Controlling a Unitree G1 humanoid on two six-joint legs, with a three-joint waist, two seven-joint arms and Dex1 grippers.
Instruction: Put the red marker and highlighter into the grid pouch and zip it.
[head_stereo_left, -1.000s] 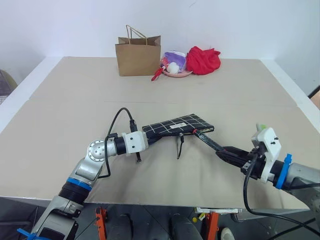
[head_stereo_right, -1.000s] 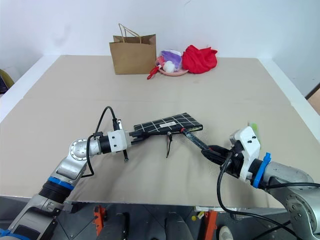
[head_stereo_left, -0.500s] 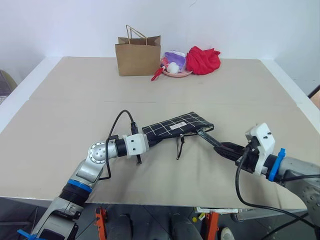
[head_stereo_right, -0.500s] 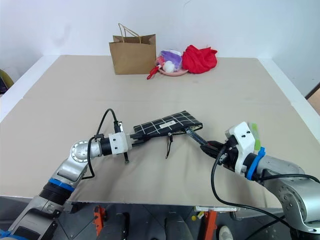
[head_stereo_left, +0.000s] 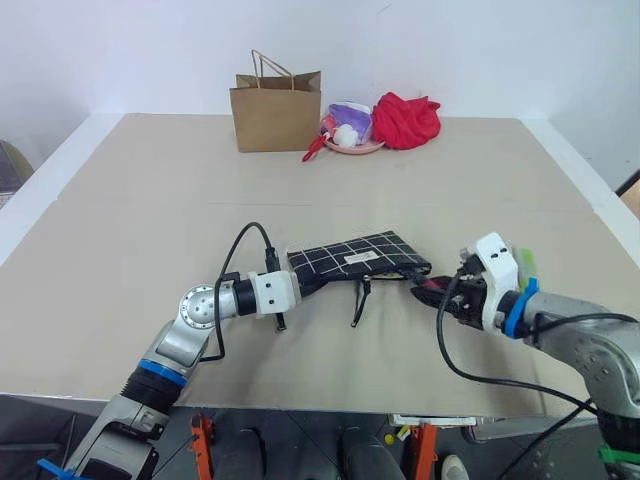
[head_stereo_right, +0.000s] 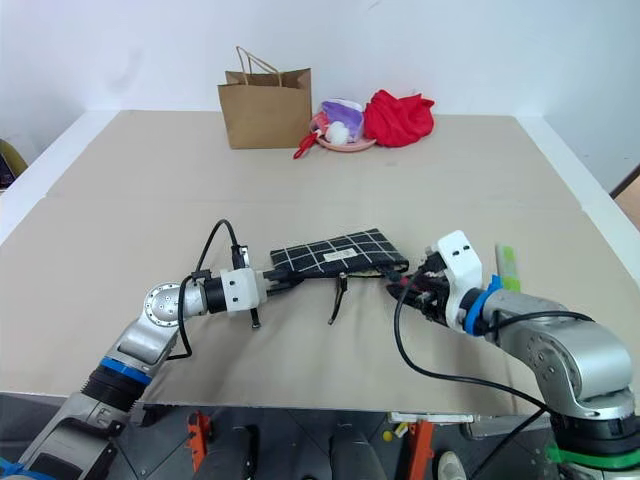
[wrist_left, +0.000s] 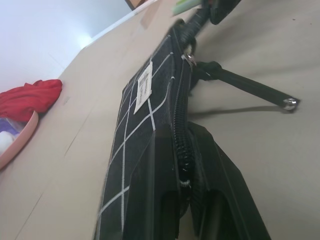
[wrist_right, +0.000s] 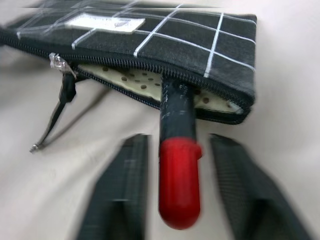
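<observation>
Right wrist view: red marker (wrist_right: 177, 150) is seen half inside grid pouch (wrist_right: 165, 45), dark barrel in the unzipped mouth, red cap sticking out. Right gripper (wrist_right: 177, 200) fingers are spread either side, not touching it. Left gripper (wrist_left: 182, 200) is clamped on pouch's zipper edge. Highlighter (head_stereo_right: 508, 267) lies on table (head_stereo_left: 150, 200), beside right arm.

So the grid pouch (head_stereo_left: 358, 256) sits mid-table (head_stereo_left: 150, 200), with the left gripper (head_stereo_left: 300, 285) at its left end and the right gripper (head_stereo_left: 428, 291) at its right. The red marker (wrist_right: 177, 150) is half in the pouch's open right end, the highlighter (head_stereo_right: 507, 268) lies further right, and the paper bag (head_stereo_left: 276, 115) is at the far edge.
</observation>
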